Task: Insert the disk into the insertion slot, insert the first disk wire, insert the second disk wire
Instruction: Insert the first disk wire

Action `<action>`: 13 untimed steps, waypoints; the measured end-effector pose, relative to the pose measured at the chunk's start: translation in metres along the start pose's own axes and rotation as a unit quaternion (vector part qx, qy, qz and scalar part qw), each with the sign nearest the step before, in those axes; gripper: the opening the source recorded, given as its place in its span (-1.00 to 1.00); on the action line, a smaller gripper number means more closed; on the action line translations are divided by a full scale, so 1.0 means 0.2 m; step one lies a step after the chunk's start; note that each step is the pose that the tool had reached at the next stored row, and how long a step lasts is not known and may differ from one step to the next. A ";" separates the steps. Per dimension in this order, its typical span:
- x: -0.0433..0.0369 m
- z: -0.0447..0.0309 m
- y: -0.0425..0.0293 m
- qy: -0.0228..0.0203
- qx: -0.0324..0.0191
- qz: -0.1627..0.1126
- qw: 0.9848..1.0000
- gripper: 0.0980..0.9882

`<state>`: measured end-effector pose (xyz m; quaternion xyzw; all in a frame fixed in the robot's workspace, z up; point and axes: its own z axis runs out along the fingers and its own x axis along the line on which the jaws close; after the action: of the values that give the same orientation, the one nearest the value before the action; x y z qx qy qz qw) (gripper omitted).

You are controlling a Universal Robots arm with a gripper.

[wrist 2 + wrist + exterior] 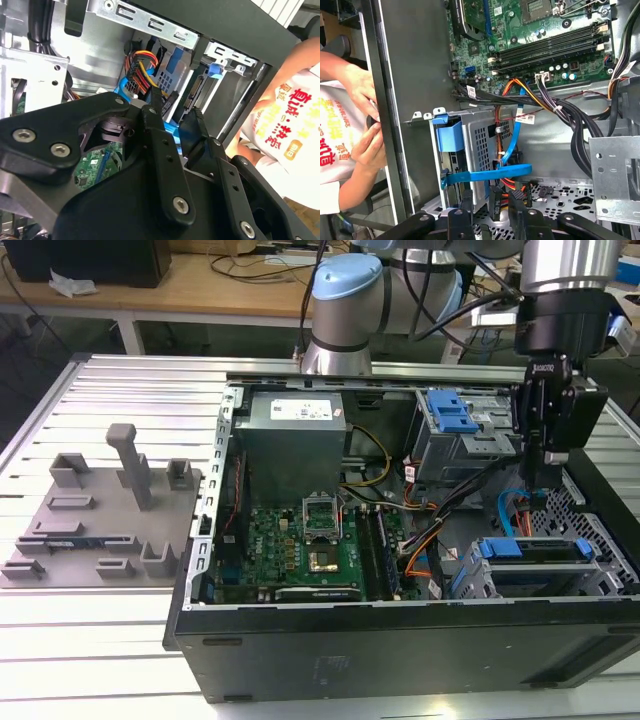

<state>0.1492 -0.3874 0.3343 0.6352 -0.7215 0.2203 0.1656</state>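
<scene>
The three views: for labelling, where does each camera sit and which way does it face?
Exterior view: off the arm, looks down into the open case; arm and pincer show.
First wrist view: on the arm, faces past its pincer to the insertion slot and motherboard.
Second wrist view: on the arm, faces past its pincer into the case.
Both wrist views share a blue cable, a person.
</scene>
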 end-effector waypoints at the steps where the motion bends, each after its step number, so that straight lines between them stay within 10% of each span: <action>1: -0.001 0.002 0.000 0.000 0.000 0.000 1.000 -0.30; 10: -0.006 0.008 -0.006 0.000 -0.001 -0.001 1.000 -0.30; 13: -0.007 0.009 -0.010 0.000 -0.002 -0.001 1.000 -0.65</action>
<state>0.1514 -0.3874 0.3323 0.6356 -0.7212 0.2190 0.1672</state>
